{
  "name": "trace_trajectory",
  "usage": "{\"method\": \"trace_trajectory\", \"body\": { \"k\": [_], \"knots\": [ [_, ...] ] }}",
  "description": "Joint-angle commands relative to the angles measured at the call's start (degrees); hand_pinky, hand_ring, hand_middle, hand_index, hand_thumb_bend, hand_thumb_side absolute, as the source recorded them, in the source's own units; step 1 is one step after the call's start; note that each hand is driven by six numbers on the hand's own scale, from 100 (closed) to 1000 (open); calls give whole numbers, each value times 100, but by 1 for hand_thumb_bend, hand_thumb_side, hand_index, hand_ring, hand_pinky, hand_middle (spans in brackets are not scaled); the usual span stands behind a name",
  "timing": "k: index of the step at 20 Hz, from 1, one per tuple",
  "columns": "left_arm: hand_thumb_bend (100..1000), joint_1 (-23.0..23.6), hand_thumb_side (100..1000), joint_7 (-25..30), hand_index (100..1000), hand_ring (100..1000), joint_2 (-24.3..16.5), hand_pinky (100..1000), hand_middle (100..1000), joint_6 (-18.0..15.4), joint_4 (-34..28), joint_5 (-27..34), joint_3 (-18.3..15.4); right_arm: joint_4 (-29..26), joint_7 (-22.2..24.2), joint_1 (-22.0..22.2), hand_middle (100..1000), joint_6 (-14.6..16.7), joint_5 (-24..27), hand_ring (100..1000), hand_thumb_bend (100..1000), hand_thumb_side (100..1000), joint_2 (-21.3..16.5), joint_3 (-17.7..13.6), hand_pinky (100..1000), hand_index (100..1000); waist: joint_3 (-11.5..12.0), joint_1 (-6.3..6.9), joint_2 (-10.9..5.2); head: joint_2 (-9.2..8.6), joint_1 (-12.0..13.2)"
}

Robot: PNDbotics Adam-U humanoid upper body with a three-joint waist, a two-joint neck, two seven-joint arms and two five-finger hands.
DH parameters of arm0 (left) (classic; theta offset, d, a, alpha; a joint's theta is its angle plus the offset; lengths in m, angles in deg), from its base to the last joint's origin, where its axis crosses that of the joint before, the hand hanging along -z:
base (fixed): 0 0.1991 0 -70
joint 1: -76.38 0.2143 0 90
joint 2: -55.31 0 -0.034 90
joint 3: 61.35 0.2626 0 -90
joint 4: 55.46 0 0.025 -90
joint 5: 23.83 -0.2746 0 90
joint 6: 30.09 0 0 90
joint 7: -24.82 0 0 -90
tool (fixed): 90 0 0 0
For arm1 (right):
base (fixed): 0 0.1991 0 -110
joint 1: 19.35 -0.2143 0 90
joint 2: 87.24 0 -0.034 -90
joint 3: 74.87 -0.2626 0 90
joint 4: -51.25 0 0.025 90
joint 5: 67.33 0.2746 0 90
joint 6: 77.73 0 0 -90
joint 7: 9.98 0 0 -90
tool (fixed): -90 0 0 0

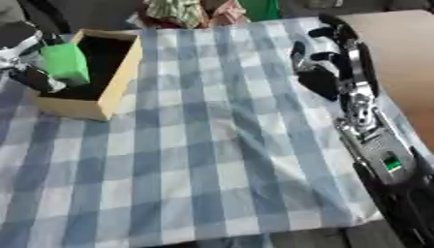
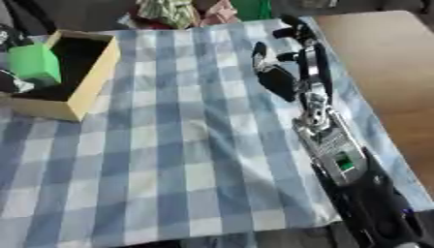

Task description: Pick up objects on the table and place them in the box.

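I am looking down at the table, which is wearing a blue and white checked cloth [image 1: 212, 160]. At the far left the box [image 1: 117, 85] is lying on this cloth; it is a shallow tan box with a dark inside, and it is sitting a little askew to the stripes.

My left hand [image 1: 30, 72] is coming in from the left edge, and it is holding the green block [image 1: 65, 63] over the left part of the box. The fingers are curling round the lower and left sides of the block, so the hand is closing on it and not spreading. The block is standing nearly upright, a little tilted, and its lower end is showing against the dark inside of the box. I cannot tell if it is touching the floor of the box or hanging just above it.

My right hand [image 2: 284, 68] is resting on the right side of the cloth, well apart from the box and the block. Its fingers are pointing away from me, relaxed and a little bent, with gaps between them, and they are holding nothing. The silver and black forearm is running back to the lower right corner.

At the far edge of the table, some striped and pink things [image 1: 191, 12] are lying; I cannot make them out.
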Motion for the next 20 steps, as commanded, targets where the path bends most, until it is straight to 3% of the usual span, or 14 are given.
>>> {"method": "trace_trajectory", "body": {
  "k": [1, 4, 5, 10, 14, 20],
  "knots": [
    [474, -188, 144, -406, 785, 678, 50, 725, 617, 61, 149, -195, -117, -59, 37, -67, 689, 12, 36, 934, 169, 109, -44, -3, 659, 896, -19, -6, -75, -24, 16],
    [498, -189, 146, -587, 814, 700, 140, 730, 667, 70, 263, -291, -116, -60, 41, -75, 689, 12, 40, 934, 169, 109, -39, -2, 659, 896, -38, -12, -63, -29, 24],
    [519, -185, 151, -614, 834, 724, 160, 744, 721, 73, 289, -315, -113, -60, 42, -76, 689, 11, 42, 934, 170, 109, -38, -2, 659, 896, -43, -15, -60, -27, 23],
    [569, -171, 164, -465, 883, 788, 202, 794, 819, 89, 393, -433, -104, -55, 41, -81, 688, 15, 49, 935, 169, 110, -27, -2, 659, 896, -34, -21, -53, -20, 21],
    [545, -150, 153, -468, 874, 771, 141, 782, 798, 138, 219, -315, -163, -48, 42, -77, 689, 18, 49, 935, 169, 110, -22, -3, 659, 896, -16, -25, -58, -18, 13],
    [462, 38, 128, -665, 844, 705, -143, 739, 706, 345, -852, 680, -249, -36, 25, -57, 689, 27, 45, 935, 171, 109, -14, -21, 659, 896, 56, -32, -72, -4, -11]
  ]
}}
